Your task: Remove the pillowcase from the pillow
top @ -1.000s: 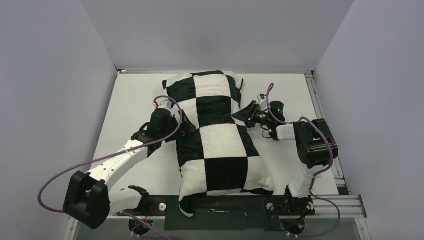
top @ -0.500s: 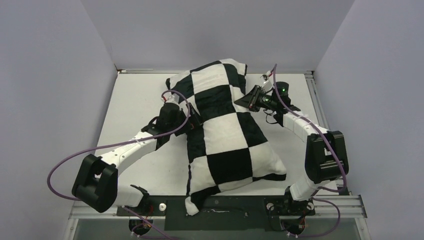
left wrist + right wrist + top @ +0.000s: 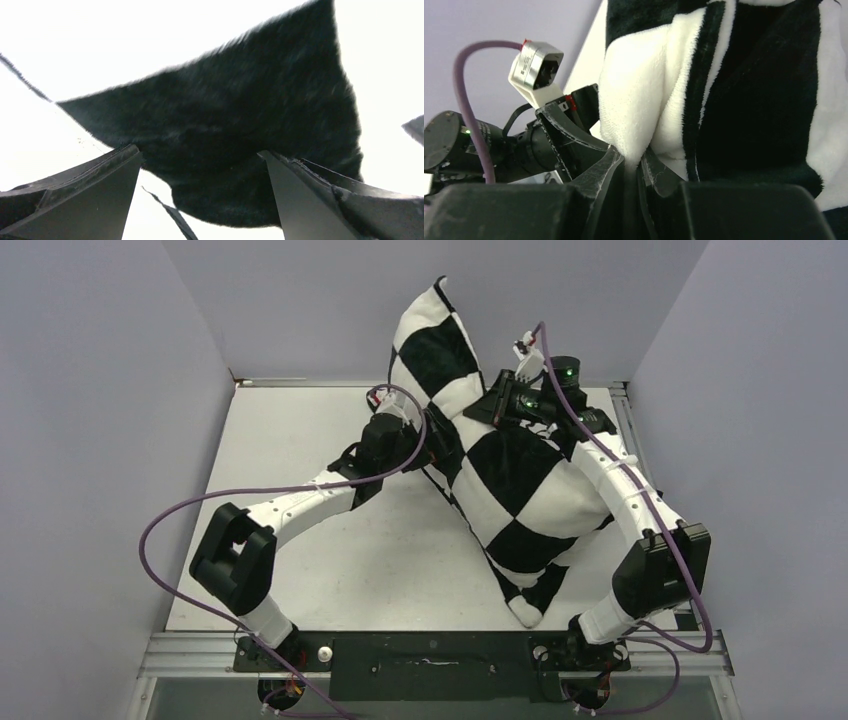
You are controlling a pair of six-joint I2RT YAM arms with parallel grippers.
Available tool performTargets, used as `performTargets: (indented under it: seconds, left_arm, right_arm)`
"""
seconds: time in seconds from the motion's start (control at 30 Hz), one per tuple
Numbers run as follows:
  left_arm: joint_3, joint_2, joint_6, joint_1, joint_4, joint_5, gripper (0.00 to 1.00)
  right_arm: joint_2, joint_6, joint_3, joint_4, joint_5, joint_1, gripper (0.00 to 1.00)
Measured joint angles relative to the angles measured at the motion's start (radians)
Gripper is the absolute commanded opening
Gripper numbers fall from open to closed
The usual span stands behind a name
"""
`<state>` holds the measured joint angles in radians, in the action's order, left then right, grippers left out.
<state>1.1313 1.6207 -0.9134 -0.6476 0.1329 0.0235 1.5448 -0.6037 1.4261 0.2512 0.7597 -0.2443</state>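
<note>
Right claw pinching pillowcase fold, hidden from overhead

This is a purpose-built robot test cell in a lab, not a home or shop. A plain white table sits boxed in by bare pale lavender panels on the left, back and right, forming a blank enclosure with no furniture or decoration. Aluminium extrusion rails frame the near edge and right side of the table, and a black mounting plate there carries the bases of two arms bolted side by side. Purple cables loop openly from the arms down to the front rail, and a small green indicator light glows on one wrist unit.
</note>
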Motion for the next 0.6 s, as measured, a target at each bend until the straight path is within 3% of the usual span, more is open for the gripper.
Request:
performTargets:
  seconds: [0.13, 0.27, 0.4, 0.6]
  left_arm:
    - [0.026, 0.039, 0.004, -0.001, 0.01, 0.013, 1.0]
    - [-0.05, -0.002, 0.01, 0.006, 0.009, 0.0, 0.99]
    - [-0.236, -0.198, 0.015, 0.039, -0.038, -0.035, 0.97]
    - [-0.356, -0.651, 0.095, 0.138, -0.248, -0.099, 0.96]
  right_arm:
    - [0.023, 0.098, 0.068, 0.116, -0.118, -0.106, 0.05]
    - [0.032, 0.17, 0.084, 0.177, -0.234, -0.219, 0.05]
    - [0.032, 0.189, 0.05, 0.183, -0.279, -0.323, 0.08]
    - [0.043, 0.205, 0.017, 0.211, -0.309, -0.517, 0.27]
